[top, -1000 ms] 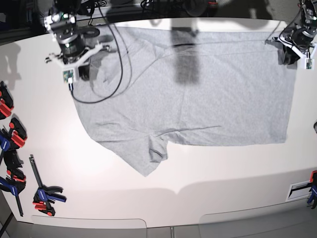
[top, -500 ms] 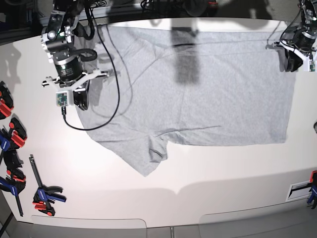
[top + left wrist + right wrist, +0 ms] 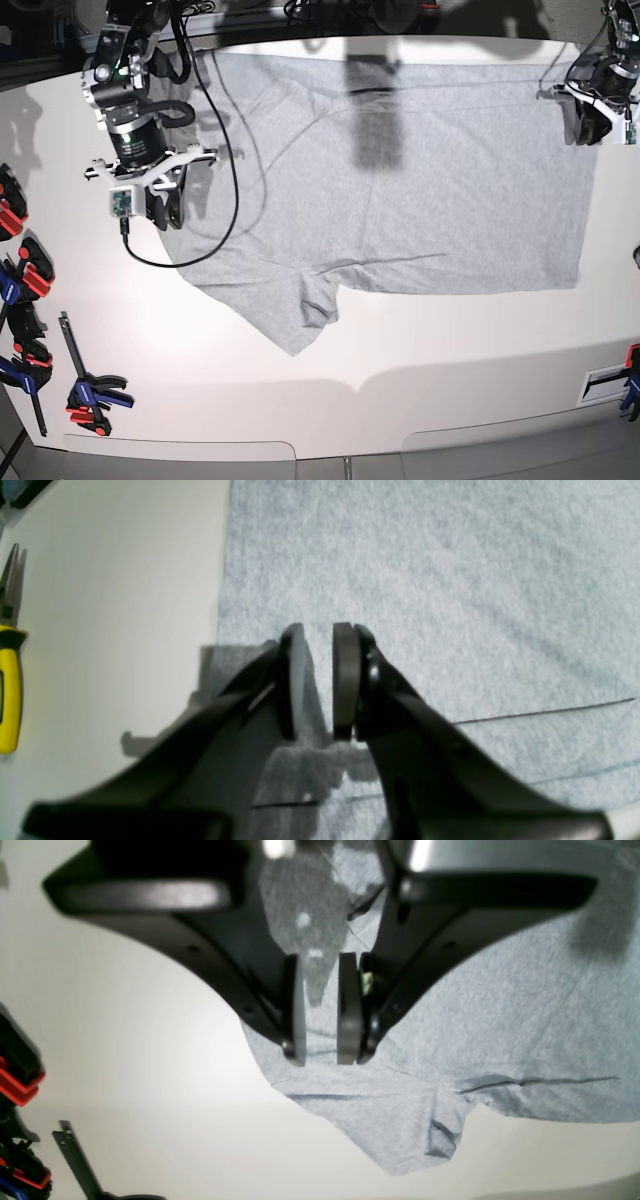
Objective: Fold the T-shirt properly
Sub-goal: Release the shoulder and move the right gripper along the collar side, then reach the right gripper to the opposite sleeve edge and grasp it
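T-shirt (image 3: 400,170), heather-grey knit, spread flat with faint creases and a rumpled sleeve, lying on the smooth white table (image 3: 450,370) beneath both end effectors: right gripper (image 3: 322,1040) over its sleeve-side edge, left gripper (image 3: 320,680) over its hem corner, each with flat dark pads narrowly parted, holding nothing

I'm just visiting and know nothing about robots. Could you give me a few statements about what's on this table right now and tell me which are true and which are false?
1. The T-shirt lies spread on the white table. True.
2. The right gripper is clamped on a bunch of cloth. False: its jaws stand slightly apart with nothing between them.
3. A sleeve sticks out toward the table's front edge. True.
4. The shirt is already folded into a small square. False: it is still spread wide.
5. Red and black clamps lie beside the shirt. True.
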